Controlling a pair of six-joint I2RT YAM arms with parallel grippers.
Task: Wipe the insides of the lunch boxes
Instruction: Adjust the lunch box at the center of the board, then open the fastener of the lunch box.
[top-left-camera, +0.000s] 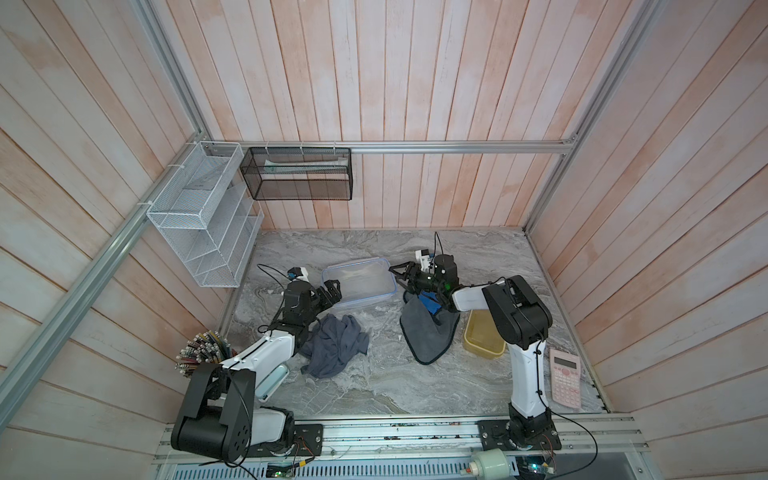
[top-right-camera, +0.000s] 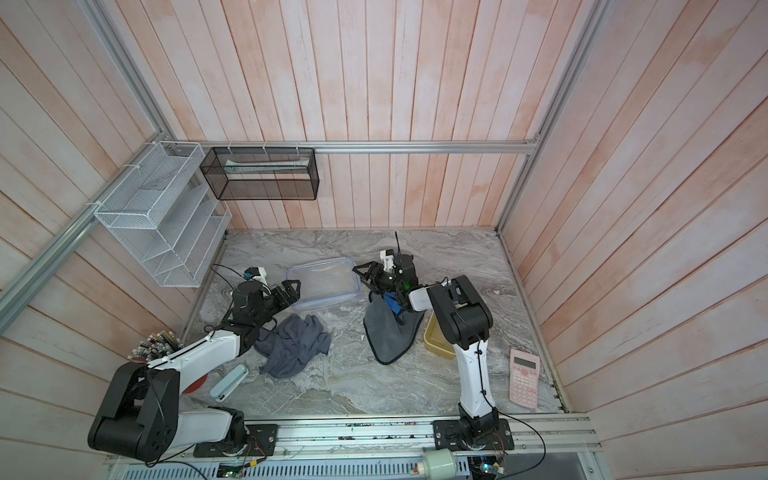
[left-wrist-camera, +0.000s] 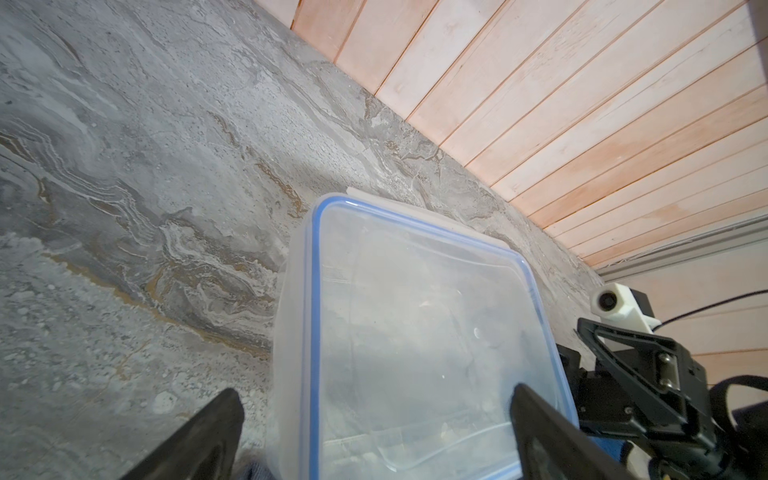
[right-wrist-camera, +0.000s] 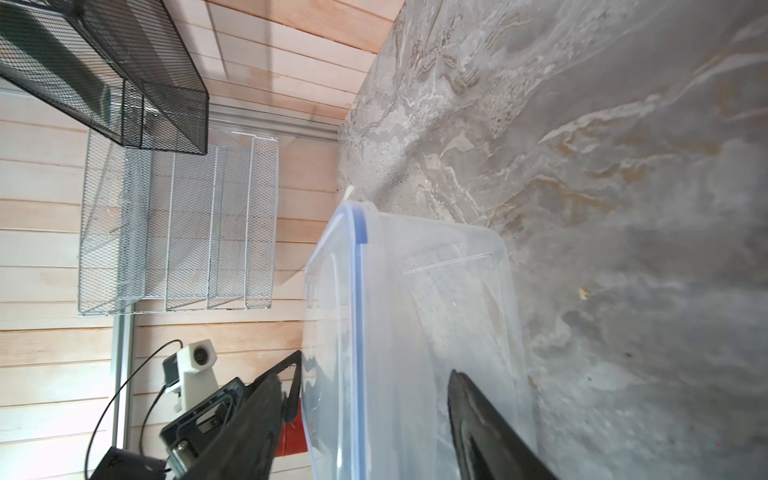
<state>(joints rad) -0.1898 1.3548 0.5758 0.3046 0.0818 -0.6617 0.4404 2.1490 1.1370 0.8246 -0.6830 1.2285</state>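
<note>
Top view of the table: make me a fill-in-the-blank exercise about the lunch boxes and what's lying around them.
1. The lunch box next to the right arm is ___ in colour.
2. The clear lunch box is the ___ of the two.
3. The crumpled cloth lies beside the ___ arm.
4. The pink thing lying past the right arm is a ___.

Missing words: yellow; larger; left; calculator.
</note>
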